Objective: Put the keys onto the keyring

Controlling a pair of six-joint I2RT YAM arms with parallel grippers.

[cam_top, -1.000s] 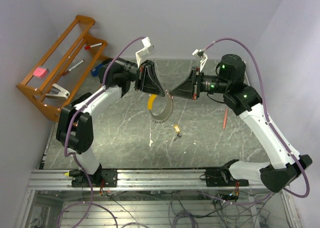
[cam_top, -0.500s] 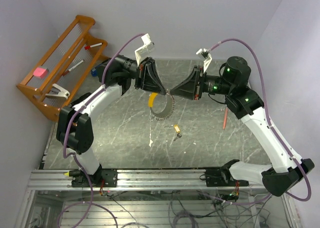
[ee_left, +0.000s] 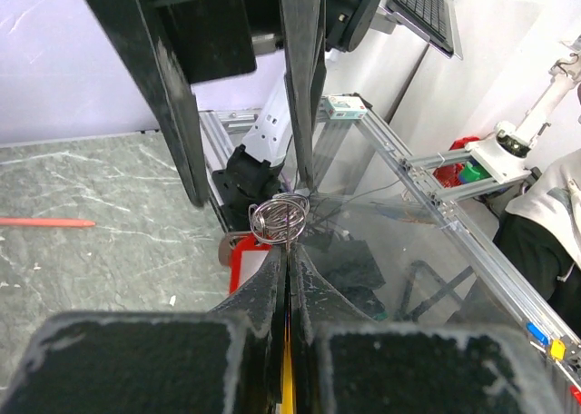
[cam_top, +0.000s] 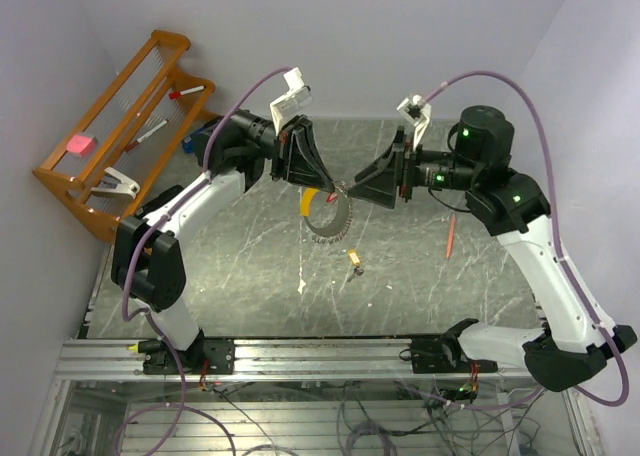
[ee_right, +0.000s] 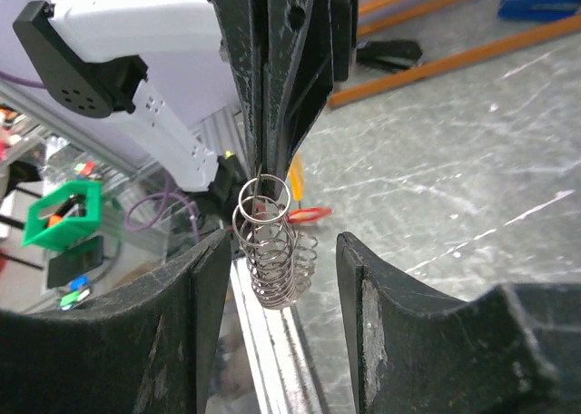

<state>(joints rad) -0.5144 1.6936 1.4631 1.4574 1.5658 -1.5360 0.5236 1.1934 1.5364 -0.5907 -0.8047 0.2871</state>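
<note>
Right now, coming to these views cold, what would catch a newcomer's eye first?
The grippers meet tip to tip above the middle of the table: the left gripper is shut on the coiled silvery keyring, and the right gripper stands open with a finger on each side of the coil. Below them, a small yellow tag lies on the marbled top.
</note>
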